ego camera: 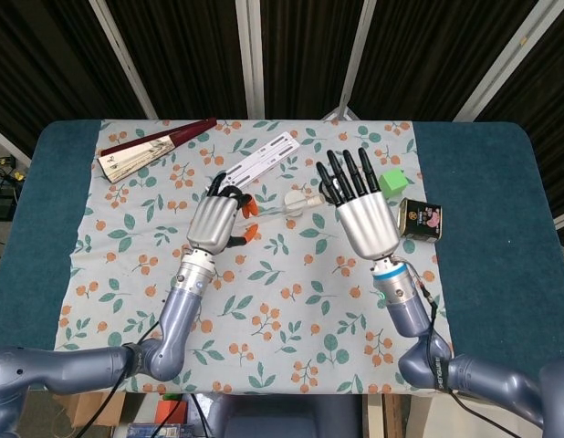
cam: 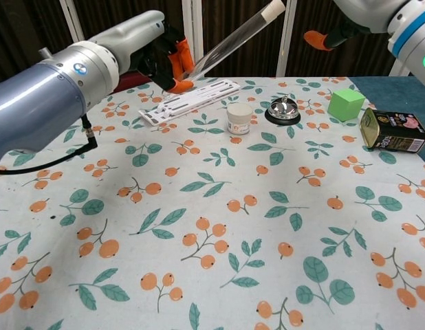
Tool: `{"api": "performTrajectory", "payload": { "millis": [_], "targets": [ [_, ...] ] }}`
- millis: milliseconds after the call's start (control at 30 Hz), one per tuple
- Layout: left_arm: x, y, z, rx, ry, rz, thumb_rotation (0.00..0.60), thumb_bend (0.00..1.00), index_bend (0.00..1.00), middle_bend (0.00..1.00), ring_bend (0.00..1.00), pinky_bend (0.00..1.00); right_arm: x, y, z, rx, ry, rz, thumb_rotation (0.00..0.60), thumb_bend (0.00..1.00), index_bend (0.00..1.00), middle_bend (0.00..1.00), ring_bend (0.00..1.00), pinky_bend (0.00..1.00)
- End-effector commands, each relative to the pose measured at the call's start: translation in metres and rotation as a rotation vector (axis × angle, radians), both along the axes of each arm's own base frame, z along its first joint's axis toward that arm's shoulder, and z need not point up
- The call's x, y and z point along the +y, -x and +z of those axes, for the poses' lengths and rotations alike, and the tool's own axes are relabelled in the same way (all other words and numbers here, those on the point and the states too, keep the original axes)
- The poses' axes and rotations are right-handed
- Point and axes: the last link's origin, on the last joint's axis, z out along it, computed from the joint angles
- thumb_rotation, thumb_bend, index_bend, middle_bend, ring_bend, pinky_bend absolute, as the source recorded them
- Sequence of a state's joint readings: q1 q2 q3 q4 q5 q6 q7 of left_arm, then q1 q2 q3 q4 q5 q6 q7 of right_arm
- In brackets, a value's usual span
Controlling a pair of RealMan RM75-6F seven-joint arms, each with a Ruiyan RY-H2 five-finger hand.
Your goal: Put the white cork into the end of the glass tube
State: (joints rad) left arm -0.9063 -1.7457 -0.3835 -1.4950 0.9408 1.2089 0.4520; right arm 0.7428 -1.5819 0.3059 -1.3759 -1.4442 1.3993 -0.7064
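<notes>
The left robot hand (cam: 168, 60) grips the lower end of the glass tube (cam: 230, 42), holding it tilted up above the surface (cam: 219, 227) with the white cork (cam: 273, 9) already sitting in its top end, while the right robot hand (ego camera: 360, 212) hangs just beside it, fingers spread, holding nothing.

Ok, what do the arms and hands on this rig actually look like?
Both arms are glossy blue-grey with silver wrists. The left hand and right hand have silver metallic backs, black fingers and orange fingertip pads. The right wrist carries a blue band with a green light ring; a black cable runs along the left arm.
</notes>
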Motion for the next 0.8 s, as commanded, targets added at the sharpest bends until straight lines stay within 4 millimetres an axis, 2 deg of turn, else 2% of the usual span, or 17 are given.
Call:
{"api": "performTrajectory", "payload": {
  "millis": [33,400,600,800],
  "targets": [
    [0.000,0.006,0.002,0.004,-0.003,0.008,0.600,0.54,0.71,0.77,0.27,0.00,-0.001,0.006,0.004,-0.006,0.007,-0.019,0.600,0.36,0.00,0.05,0.00,0.00],
    [-0.005,0.037,0.009,0.157,0.005,-0.002,0.600,0.54,0.71,0.77,0.28,0.00,-0.001,0.033,0.017,-0.043,0.013,-0.134,0.600,0.36,0.00,0.05,0.00,0.00],
    [-0.014,0.061,-0.003,0.241,0.052,0.022,0.600,0.54,0.70,0.77,0.28,0.00,0.000,0.039,0.023,-0.075,0.010,-0.161,0.600,0.36,0.00,0.05,0.00,0.00],
    [-0.022,0.072,-0.021,0.300,0.091,0.027,0.600,0.54,0.70,0.76,0.28,0.00,0.004,0.037,0.025,-0.100,-0.002,-0.160,0.600,0.36,0.00,0.05,0.00,0.00]
  ]
}}
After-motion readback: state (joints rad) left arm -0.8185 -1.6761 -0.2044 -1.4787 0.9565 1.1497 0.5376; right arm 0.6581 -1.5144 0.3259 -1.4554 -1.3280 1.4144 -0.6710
